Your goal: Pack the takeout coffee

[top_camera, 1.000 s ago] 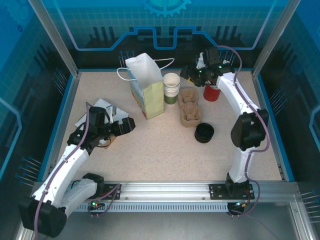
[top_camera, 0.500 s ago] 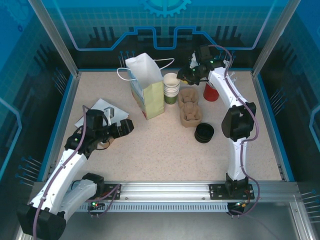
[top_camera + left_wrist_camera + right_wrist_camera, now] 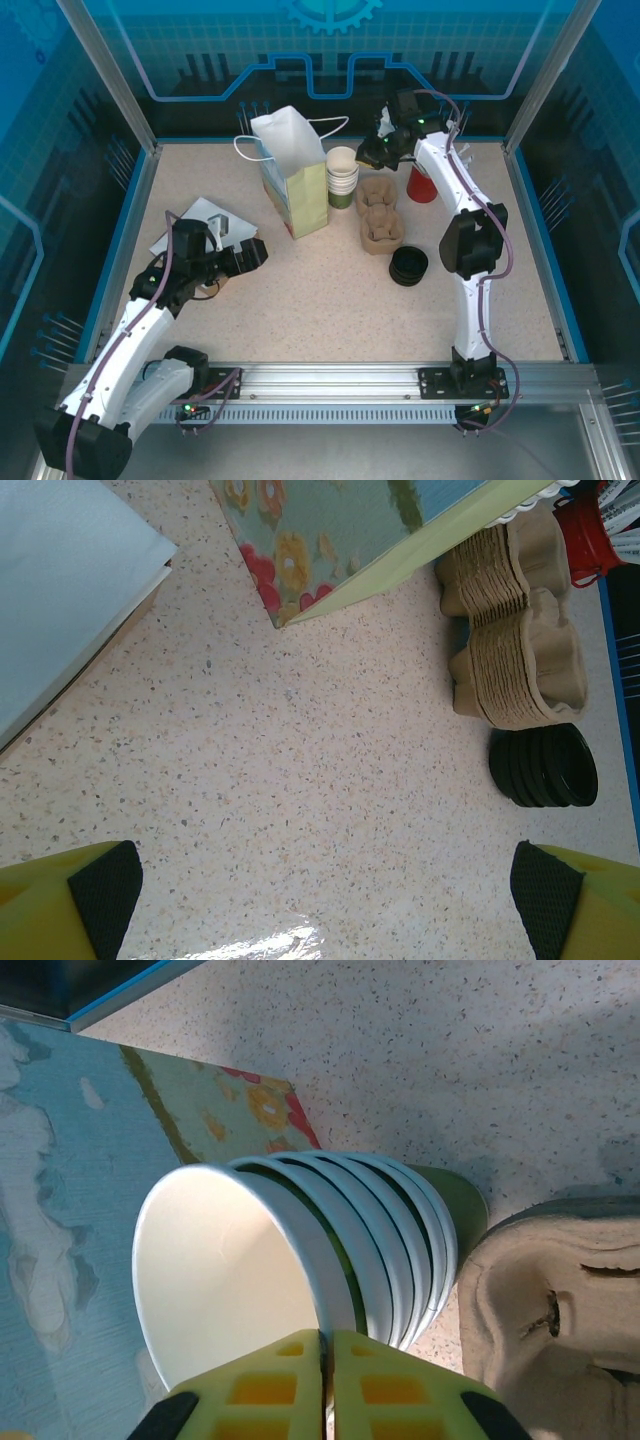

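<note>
White left arm [image 3: 130, 335] crooked at lower left, yellow-fingered left gripper [image 3: 325, 890] spread wide; white right arm [image 3: 470, 200] stretched to upper centre, right gripper [image 3: 325, 1365] pinched closed.

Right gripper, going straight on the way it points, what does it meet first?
The stack of lidless cream-and-green paper cups, at the top rim; the right gripper, jaws shut, looks almost on it.

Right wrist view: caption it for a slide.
Right fingers pinched shut on the top cup at its rim, beside the floral bag and pulp carriers.
</note>
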Robot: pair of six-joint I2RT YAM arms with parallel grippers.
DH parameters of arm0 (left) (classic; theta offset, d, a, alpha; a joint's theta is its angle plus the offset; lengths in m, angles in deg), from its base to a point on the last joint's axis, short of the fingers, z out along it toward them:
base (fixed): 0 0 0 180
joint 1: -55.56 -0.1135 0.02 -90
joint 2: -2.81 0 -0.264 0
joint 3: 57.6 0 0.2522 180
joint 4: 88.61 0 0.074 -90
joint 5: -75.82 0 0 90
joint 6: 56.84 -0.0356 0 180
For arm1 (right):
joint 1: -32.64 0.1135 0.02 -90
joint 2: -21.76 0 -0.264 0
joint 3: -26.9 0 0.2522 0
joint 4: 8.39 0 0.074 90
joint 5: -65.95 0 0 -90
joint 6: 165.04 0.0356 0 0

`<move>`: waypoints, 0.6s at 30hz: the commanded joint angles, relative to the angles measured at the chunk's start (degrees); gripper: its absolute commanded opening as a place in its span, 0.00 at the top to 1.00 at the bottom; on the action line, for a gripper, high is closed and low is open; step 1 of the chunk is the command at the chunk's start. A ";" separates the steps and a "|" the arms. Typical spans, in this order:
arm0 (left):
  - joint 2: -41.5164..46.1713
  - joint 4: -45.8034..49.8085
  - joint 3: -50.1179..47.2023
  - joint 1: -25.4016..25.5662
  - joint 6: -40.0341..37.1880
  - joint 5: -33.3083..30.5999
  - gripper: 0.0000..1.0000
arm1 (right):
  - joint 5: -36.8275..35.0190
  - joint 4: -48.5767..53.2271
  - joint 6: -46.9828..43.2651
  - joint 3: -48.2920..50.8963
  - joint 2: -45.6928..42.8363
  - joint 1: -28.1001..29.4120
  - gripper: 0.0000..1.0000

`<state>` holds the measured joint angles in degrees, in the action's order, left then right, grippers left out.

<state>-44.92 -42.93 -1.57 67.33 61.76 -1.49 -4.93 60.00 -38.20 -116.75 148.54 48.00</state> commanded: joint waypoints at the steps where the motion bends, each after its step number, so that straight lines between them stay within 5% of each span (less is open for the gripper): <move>1: 0.33 0.86 0.08 -0.26 0.54 -0.98 0.01 | 1.11 2.36 -0.98 -2.41 0.34 0.62 0.92; 18: -0.83 0.85 3.61 -0.26 0.32 -0.49 0.01 | 3.34 4.44 -0.01 -6.66 -5.08 -2.77 0.95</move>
<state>-45.94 -42.64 -0.39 67.33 61.76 -1.90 -3.34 62.78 -38.39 -120.73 147.52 46.42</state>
